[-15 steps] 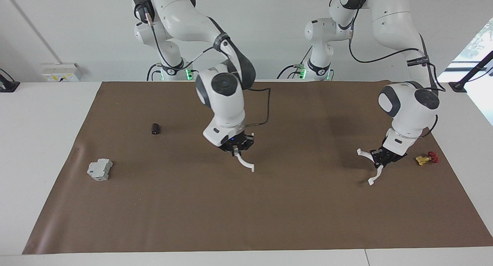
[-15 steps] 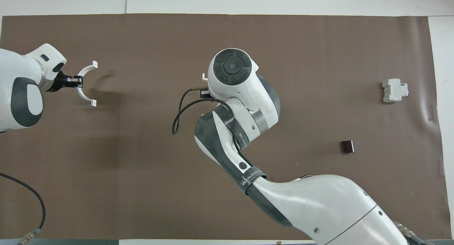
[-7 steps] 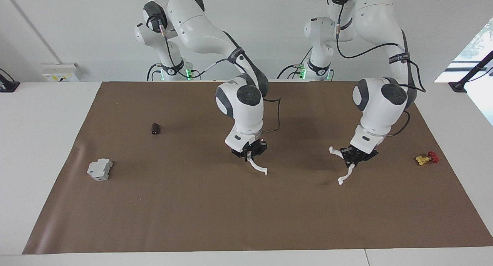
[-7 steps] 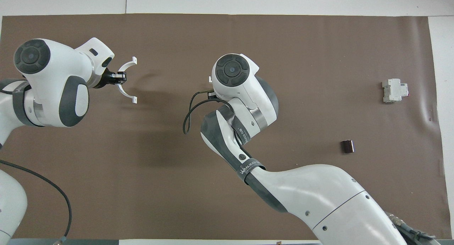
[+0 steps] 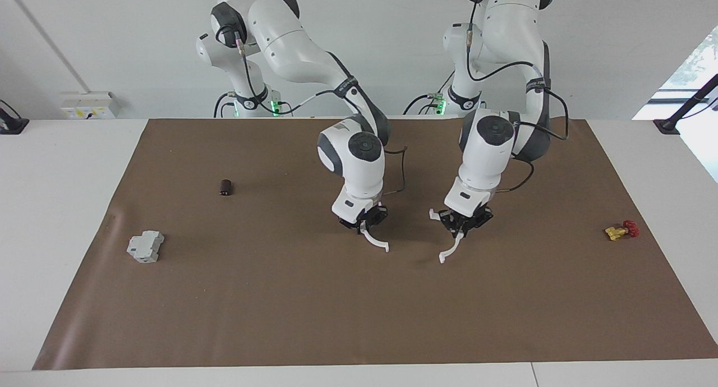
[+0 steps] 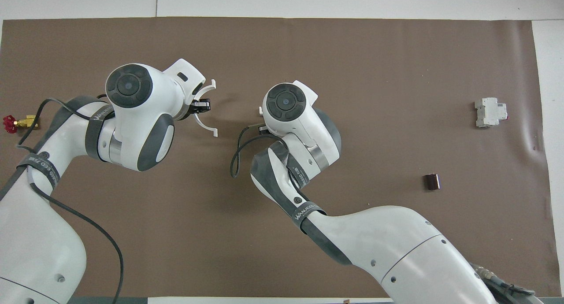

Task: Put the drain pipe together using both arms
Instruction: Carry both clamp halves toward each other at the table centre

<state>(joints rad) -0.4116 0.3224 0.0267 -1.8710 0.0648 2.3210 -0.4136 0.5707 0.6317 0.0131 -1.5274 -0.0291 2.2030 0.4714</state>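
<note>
The drain pipe is in two white half-ring pieces, the left one held in the air over the middle of the brown mat (image 5: 280, 308), the right one down at the mat. My left gripper (image 5: 463, 224) is shut on one half-ring (image 5: 442, 258), seen from above as an arc (image 6: 207, 127) opening toward the other arm. My right gripper (image 5: 364, 223) is shut on the second half-ring (image 5: 377, 244). In the overhead view the right wrist (image 6: 285, 102) hides most of that piece. The two pieces are side by side with a gap between them, not touching.
A grey boxy block (image 5: 145, 246) and a small dark cylinder (image 5: 226, 187) lie toward the right arm's end of the mat. A yellow valve with a red knob (image 5: 620, 230) lies toward the left arm's end.
The left arm has carried its half-ring from near the valve toward the middle of the mat. The right arm lowered its half-ring to the mat. The gap between the pieces has shrunk.
</note>
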